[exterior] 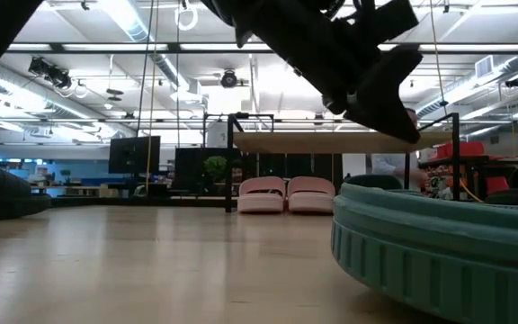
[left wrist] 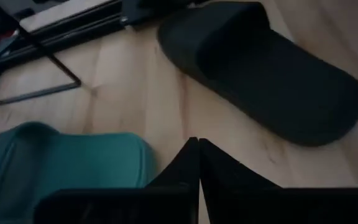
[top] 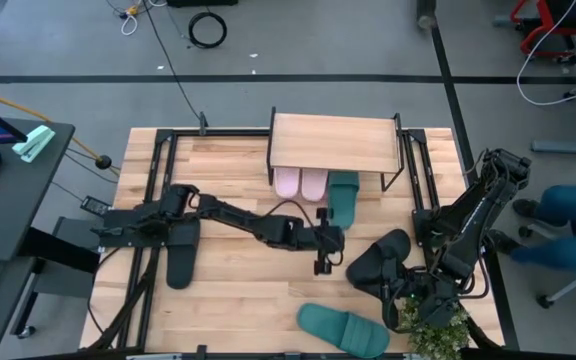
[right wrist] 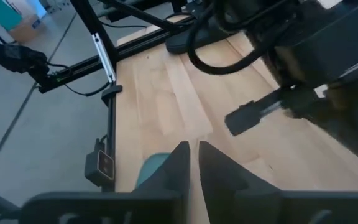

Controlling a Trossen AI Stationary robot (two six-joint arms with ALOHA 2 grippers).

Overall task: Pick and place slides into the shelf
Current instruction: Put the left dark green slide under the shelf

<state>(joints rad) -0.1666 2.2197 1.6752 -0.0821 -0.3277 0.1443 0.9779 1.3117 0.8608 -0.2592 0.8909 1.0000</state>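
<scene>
Hiding under shelf (top: pixel 336 142): pink slides (top: pixel 300 183) | left tool (top: pixel 322 266) closed, empty

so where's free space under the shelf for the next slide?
Under the shelf, the bay right of the teal slide is bare. The left part is crowded by the pink pair. Open tabletop lies between the black slide and the left gripper.
</scene>
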